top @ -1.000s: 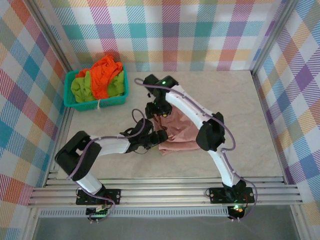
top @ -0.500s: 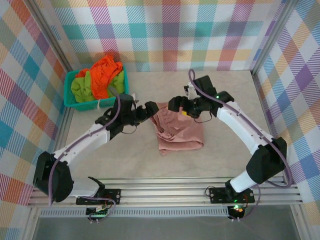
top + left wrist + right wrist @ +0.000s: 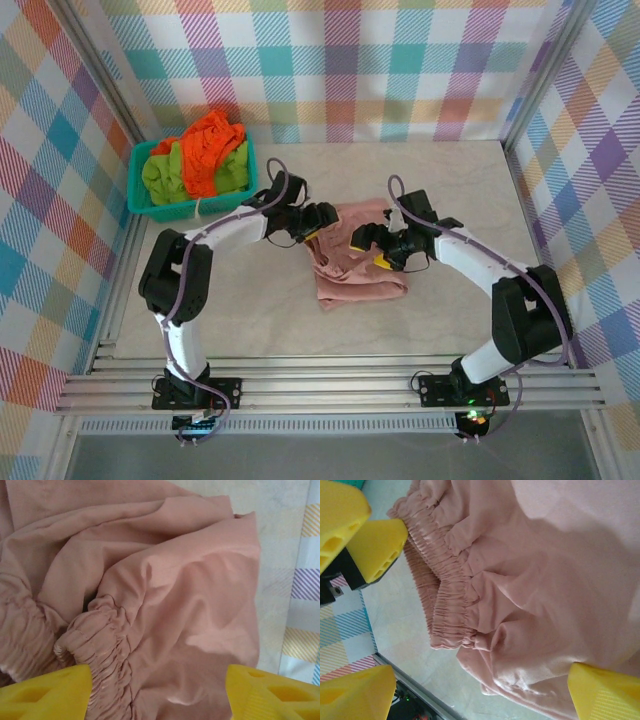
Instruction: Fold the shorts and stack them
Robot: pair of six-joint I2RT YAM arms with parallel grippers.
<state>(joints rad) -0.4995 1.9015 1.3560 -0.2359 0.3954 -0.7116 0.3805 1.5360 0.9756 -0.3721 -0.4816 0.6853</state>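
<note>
The dusty pink shorts [image 3: 352, 272] lie crumpled on the table's middle, their gathered waistband [image 3: 100, 635] bunched at the left edge. My left gripper [image 3: 318, 226] hovers over their far left corner, open, with pink cloth [image 3: 190, 605] under the wide gap between its yellow fingertips [image 3: 47, 692]. My right gripper [image 3: 373, 249] hangs over the right half, also open, its yellow fingertips [image 3: 605, 692] spread across the cloth [image 3: 535, 590]. Neither grips anything. The orange shorts [image 3: 210, 148] and the lime green shorts [image 3: 160, 178] are heaped in the basket.
The teal mesh basket [image 3: 190, 210] stands at the far left corner. The left gripper's yellow fingers [image 3: 367, 537] are close to the waistband in the right wrist view. Bare marble tabletop [image 3: 480, 190] lies to the right. An aluminium rail [image 3: 330, 385] runs along the near edge.
The left gripper has come up higher over the pink shorts. The left moved toward the far side onto the waistband corner, the right drew back toward the near right. The shorts lie about as before.
</note>
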